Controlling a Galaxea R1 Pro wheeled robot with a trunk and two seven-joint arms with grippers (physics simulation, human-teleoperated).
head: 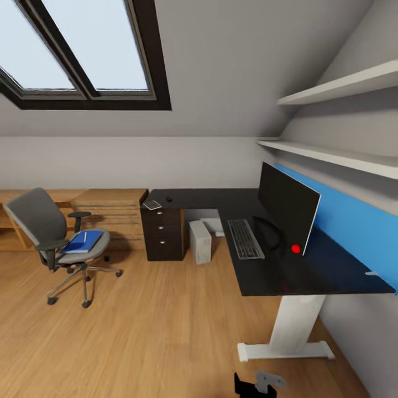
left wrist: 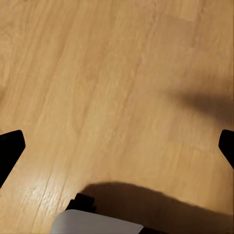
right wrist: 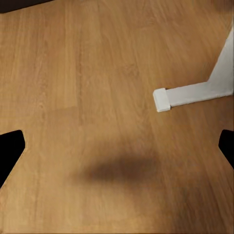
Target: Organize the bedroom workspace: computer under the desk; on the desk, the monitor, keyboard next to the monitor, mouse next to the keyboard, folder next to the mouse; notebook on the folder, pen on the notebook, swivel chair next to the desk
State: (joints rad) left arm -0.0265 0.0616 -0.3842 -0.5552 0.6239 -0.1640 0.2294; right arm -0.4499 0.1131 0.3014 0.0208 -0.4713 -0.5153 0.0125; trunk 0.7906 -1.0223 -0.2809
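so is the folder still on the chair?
Yes. The folder lies flat on the chair seat, pen on top, apart from the desk.

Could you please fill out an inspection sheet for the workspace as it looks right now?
Surface: black L-shaped desk on a white leg, over light wood floor.
Job's things: monitor upright on the desk; keyboard flat in front of it; mouse and notebook at the desk's far end; computer on the floor under the desk; folder with pen on the swivel chair, which stands apart from the desk.
Clutter: nothing seen.
Grippers: left gripper and right gripper open, empty, over floor.
Cables: nothing seen.
Surroundings: skylight, wall shelves, blue panel.
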